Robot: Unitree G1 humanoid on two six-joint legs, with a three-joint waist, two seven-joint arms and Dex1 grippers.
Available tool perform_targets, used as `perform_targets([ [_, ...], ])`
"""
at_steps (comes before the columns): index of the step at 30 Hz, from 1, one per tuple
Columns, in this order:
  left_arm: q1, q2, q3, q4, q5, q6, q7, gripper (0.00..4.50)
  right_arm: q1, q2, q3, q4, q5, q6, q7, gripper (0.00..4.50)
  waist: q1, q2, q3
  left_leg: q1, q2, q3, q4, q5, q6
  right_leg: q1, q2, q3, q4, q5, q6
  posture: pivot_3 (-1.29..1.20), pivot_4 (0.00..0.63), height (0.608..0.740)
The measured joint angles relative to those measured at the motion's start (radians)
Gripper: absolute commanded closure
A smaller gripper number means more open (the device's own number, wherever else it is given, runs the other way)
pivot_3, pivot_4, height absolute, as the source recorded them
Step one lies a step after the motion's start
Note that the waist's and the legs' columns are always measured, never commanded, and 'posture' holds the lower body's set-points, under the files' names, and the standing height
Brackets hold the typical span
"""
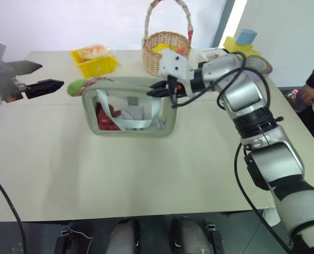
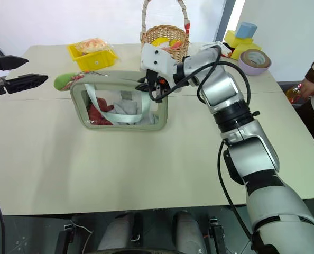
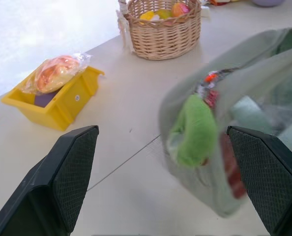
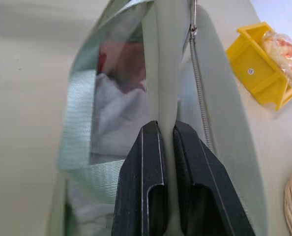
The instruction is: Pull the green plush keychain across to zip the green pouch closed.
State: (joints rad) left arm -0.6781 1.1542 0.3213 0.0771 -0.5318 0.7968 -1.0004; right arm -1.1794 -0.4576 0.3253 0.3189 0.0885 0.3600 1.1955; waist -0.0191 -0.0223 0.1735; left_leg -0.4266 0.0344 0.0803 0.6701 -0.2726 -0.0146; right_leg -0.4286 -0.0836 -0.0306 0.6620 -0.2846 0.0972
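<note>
Standing upright on its long edge near the middle of a pale beige bench, with a seam line running across the top: the green pouch, its clear window facing the camera, a light green strap looping across it, and red and pale contents showing inside. Hanging at the pouch's left end, at the top corner: the green plush keychain, touching the fabric there. Clamping the pouch's top edge at its right end: the right gripper, fingers pressed together on a fold of the sage fabric just beside the zipper track. Hovering just to the left of the pouch, level with the keychain: the left gripper, fingers spread wide and holding nothing. Sitting farther back on the bench: a yellow tray carrying a wrapped packet, and beside it a wicker basket with a tall handle and bright items inside. Resting at the far right corner: a roll of tape and some yellow and blue blocks. Rising behind the bench: a plain white wall, with a dark vertical frame at the right. Showing at the right edge: a person's hand and dark sleeve.
</note>
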Motion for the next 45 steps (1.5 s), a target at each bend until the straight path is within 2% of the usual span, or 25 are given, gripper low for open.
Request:
perform_targets([
  [6, -0.027, -0.002, -0.026, 0.002, 0.000, -0.006, 0.000, 0.00, 0.093, -0.010, 0.005, -0.170, 0.016, 0.096, 0.015, 4.44, -0.001, 0.000, 0.000, 0.000, 0.000, 0.000, 0.000, 0.000, -0.001, 0.000, 0.000, 0.000, 0.001, 0.000, 0.000, 0.00, 0.150, 0.739],
  [9, -0.040, -0.003, -0.039, 0.013, 0.000, -0.009, -0.002, 0.00, 0.117, -0.020, 0.006, -0.248, 0.035, 0.171, 0.018, 3.40, 0.001, 0.000, 0.000, 0.000, 0.000, 0.000, 0.001, 0.000, 0.000, 0.000, 0.000, 0.000, 0.001, 0.000, 0.000, 0.00, 0.150, 0.739],
  [13, -0.044, -0.003, -0.054, 0.024, 0.000, -0.023, -0.005, 0.00, 0.119, -0.027, -0.003, -0.328, 0.084, 0.279, 0.014, 1.45, 0.001, 0.000, 0.000, 0.000, 0.000, 0.000, 0.001, 0.000, 0.000, 0.000, 0.000, 0.000, 0.001, 0.000, 0.000, 0.00, 0.150, 0.739],
  [17, -0.037, 0.006, -0.065, 0.040, 0.015, -0.038, -0.025, 0.00, 0.101, -0.078, -0.071, -0.372, 0.145, 0.394, 0.003, 1.45, 0.006, 0.000, 0.000, 0.000, 0.000, 0.000, 0.002, 0.000, 0.000, 0.000, 0.000, 0.000, 0.001, 0.000, 0.000, 0.00, 0.150, 0.739],
  [23, 0.023, 0.077, -0.054, 0.030, 0.018, -0.036, -0.080, 0.00, 0.126, -0.207, -0.115, -0.455, 0.176, 0.426, 0.016, 1.45, 0.005, 0.000, 0.000, 0.000, 0.000, 0.000, 0.003, -0.001, 0.002, 0.000, 0.000, 0.000, 0.001, 0.000, 0.000, 0.00, 0.150, 0.739],
  [30, 0.156, 0.103, 0.003, -0.072, -0.025, 0.024, -0.131, 0.00, 0.203, -0.189, -0.087, -0.427, 0.166, 0.373, -0.026, 1.45, 0.001, 0.000, 0.000, 0.000, 0.001, 0.000, 0.003, -0.001, 0.001, 0.000, 0.001, 0.000, 0.001, 0.000, 0.000, 0.00, 0.150, 0.739],
  [33, 0.181, 0.101, 0.037, -0.122, -0.048, 0.056, -0.115, 0.00, 0.203, -0.178, -0.074, -0.405, 0.162, 0.347, -0.032, 2.28, 0.003, 0.000, 0.000, -0.001, 0.001, 0.000, 0.004, -0.001, 0.002, 0.000, 0.001, 0.000, 0.001, 0.000, 0.000, 0.00, 0.150, 0.739],
  [37, 0.256, 0.068, 0.085, -0.224, -0.093, 0.113, -0.084, 0.00, 0.203, -0.166, -0.059, -0.394, 0.162, 0.321, -0.031, 4.27, 0.005, 0.000, 0.000, -0.001, 0.001, 0.000, 0.005, -0.001, 0.002, 0.001, 0.001, 0.000, 0.001, 0.000, 0.000, 0.00, 0.150, 0.739],
  [38, 0.286, 0.055, 0.095, -0.249, -0.100, 0.120, -0.075, 0.00, 0.206, -0.164, -0.058, -0.394, 0.163, 0.315, -0.029, 4.48, 0.004, 0.000, 0.000, -0.001, 0.001, 0.000, 0.005, -0.001, 0.002, 0.001, 0.001, 0.000, 0.001, 0.000, 0.000, 0.00, 0.150, 0.739],
  [45, 0.367, -0.012, 0.100, -0.331, -0.096, 0.100, 0.002, 0.00, 0.225, -0.156, -0.058, -0.400, 0.168, 0.305, -0.031, 4.48, 0.003, 0.000, 0.000, 0.000, 0.002, 0.000, 0.005, -0.001, 0.002, 0.001, 0.001, 0.000, 0.001, 0.000, 0.000, 0.00, 0.150, 0.739],
])
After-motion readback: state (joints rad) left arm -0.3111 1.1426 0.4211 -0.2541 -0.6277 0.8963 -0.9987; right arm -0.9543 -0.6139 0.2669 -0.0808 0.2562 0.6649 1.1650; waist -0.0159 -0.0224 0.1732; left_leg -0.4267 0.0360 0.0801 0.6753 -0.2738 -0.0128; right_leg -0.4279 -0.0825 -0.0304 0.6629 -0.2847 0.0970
